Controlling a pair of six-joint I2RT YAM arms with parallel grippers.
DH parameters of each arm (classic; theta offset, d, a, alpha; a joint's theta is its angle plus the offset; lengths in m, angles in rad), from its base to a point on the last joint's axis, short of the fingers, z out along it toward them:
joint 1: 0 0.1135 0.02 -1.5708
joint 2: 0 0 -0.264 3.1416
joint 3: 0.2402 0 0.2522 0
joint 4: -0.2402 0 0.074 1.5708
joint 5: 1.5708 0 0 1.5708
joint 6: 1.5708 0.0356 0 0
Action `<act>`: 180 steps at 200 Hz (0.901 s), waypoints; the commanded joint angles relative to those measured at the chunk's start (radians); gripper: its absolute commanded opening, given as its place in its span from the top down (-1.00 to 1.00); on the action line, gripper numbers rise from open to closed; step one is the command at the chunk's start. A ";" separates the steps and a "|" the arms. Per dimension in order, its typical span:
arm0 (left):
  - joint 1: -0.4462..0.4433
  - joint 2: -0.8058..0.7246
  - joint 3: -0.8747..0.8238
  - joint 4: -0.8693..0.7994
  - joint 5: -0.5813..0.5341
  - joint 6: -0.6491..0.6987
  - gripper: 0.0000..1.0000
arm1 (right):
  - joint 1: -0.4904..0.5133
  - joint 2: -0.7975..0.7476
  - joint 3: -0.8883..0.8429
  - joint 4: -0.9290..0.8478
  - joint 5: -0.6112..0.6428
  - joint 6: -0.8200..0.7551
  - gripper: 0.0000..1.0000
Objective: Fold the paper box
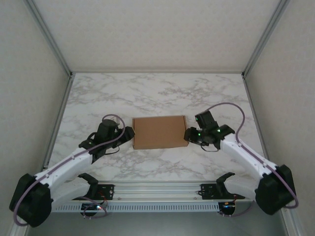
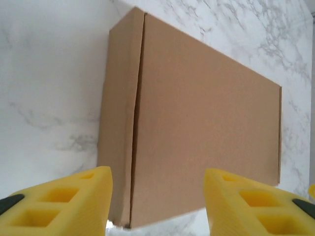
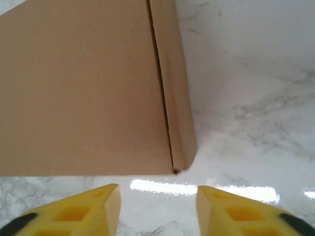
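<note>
The paper box [image 1: 160, 132] lies closed and flat on the marble table, a brown cardboard rectangle between the two arms. My left gripper [image 1: 129, 134] sits just off the box's left edge, open, with nothing between its yellow fingers [image 2: 69, 204]. From the left wrist, the box [image 2: 197, 128] fills the view ahead, its side flap seam running down the left. My right gripper [image 1: 189, 135] stands at the box's right edge, also open and empty. In the right wrist view the box's [image 3: 83, 88] corner lies just beyond the yellow fingertips [image 3: 93, 209], apart from them.
White marble table [image 1: 162, 93] stretches behind and around the box. Aluminium frame posts [image 1: 59, 98] and grey walls bound the left, right and back. The arms' mounting rail [image 1: 157, 189] runs along the near edge.
</note>
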 commanded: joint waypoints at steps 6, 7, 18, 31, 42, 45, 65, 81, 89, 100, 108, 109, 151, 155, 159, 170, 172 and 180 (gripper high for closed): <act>0.026 0.110 0.031 0.067 0.001 0.042 -0.05 | -0.043 0.151 0.085 -0.005 -0.007 -0.063 -0.01; 0.026 0.114 0.033 0.070 0.001 0.043 -0.05 | -0.044 0.158 0.087 -0.003 -0.010 -0.065 -0.01; 0.028 0.164 0.052 0.092 0.010 0.055 -0.05 | -0.059 0.215 0.108 0.021 -0.029 -0.076 -0.03; 0.030 0.215 0.065 0.108 0.014 0.069 -0.04 | -0.071 0.273 0.125 0.042 -0.054 -0.087 -0.03; 0.032 0.248 0.068 0.124 0.016 0.075 -0.03 | -0.077 0.322 0.138 0.055 -0.071 -0.089 -0.01; 0.033 0.257 0.068 0.128 0.015 0.075 -0.02 | -0.077 0.333 0.141 0.059 -0.077 -0.092 0.00; 0.044 0.319 0.075 0.170 0.031 0.070 0.06 | -0.081 0.394 0.156 0.091 -0.105 -0.097 0.09; 0.046 0.381 0.107 0.197 0.050 0.066 0.14 | -0.085 0.433 0.175 0.105 -0.109 -0.098 0.20; 0.046 0.414 0.129 0.207 0.056 0.064 0.18 | -0.087 0.450 0.187 0.109 -0.100 -0.098 0.24; 0.046 0.455 0.164 0.217 0.054 0.057 0.23 | -0.091 0.477 0.207 0.111 -0.084 -0.100 0.27; 0.047 0.486 0.192 0.225 0.052 0.056 0.24 | -0.098 0.501 0.225 0.109 -0.080 -0.099 0.28; 0.047 0.491 0.197 0.225 0.052 0.056 0.24 | -0.099 0.504 0.227 0.109 -0.079 -0.100 0.27; 0.068 0.682 0.378 0.183 0.019 0.107 0.25 | -0.141 0.620 0.325 0.120 -0.084 -0.099 0.27; 0.072 0.697 0.392 0.175 0.013 0.116 0.23 | -0.145 0.628 0.335 0.118 -0.081 -0.100 0.28; 0.077 0.711 0.405 0.166 0.007 0.122 0.21 | -0.147 0.639 0.345 0.118 -0.079 -0.099 0.28; 0.096 0.740 0.430 0.156 0.007 0.127 0.18 | -0.152 0.658 0.362 0.118 -0.077 -0.100 0.26; 0.100 0.743 0.432 0.157 0.010 0.126 0.18 | -0.154 0.660 0.365 0.119 -0.077 -0.100 0.26; 0.110 0.751 0.436 0.161 0.021 0.123 0.15 | -0.156 0.662 0.370 0.121 -0.075 -0.100 0.25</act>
